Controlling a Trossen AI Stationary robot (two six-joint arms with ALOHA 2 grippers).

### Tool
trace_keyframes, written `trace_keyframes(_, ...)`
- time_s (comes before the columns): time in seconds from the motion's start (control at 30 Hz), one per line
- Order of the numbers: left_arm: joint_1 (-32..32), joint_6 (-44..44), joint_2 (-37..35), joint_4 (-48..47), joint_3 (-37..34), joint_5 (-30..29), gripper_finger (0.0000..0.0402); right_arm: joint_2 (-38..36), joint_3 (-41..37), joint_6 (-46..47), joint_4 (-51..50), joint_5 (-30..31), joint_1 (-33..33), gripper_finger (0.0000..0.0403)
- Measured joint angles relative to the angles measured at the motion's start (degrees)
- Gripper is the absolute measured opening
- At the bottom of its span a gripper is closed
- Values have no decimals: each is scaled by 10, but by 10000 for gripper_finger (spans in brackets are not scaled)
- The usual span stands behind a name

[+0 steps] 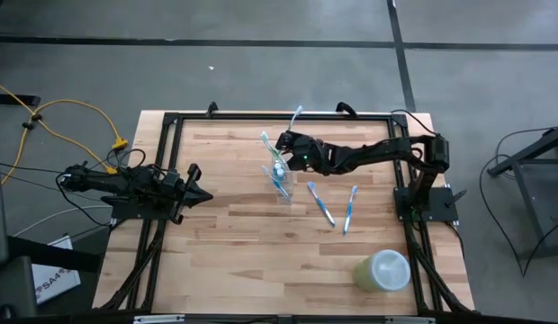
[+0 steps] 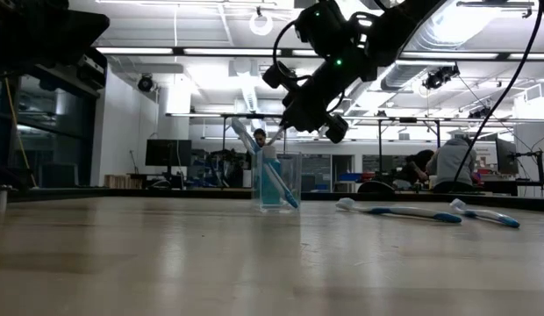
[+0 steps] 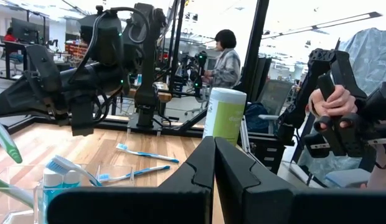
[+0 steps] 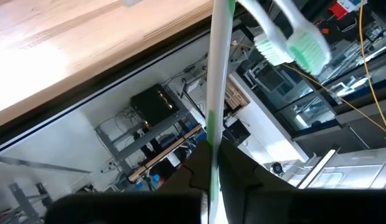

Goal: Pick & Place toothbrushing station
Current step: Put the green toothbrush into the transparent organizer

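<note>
Green toothbrush (image 4: pixel 213 93) pinched in right pincer (image 1: pixel 283 141) above clear cup (image 2: pixel 277 182); left pincer (image 1: pixel 200 196) pressed together.

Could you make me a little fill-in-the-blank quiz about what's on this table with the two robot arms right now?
1. The right gripper is shut on a ____ toothbrush.
2. The clear cup stands ____ on the table.
3. Beside the cup, ____ blue toothbrushes lie flat on the wood.
4. The left gripper, holding nothing, is ____.

Missing words: green; upright; two; shut
</note>
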Motion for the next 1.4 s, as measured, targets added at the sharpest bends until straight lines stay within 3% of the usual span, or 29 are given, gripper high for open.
trace_keyframes(1.4,0,-8,0,30,0,0,2,0,0,-17,38,19,6,4)
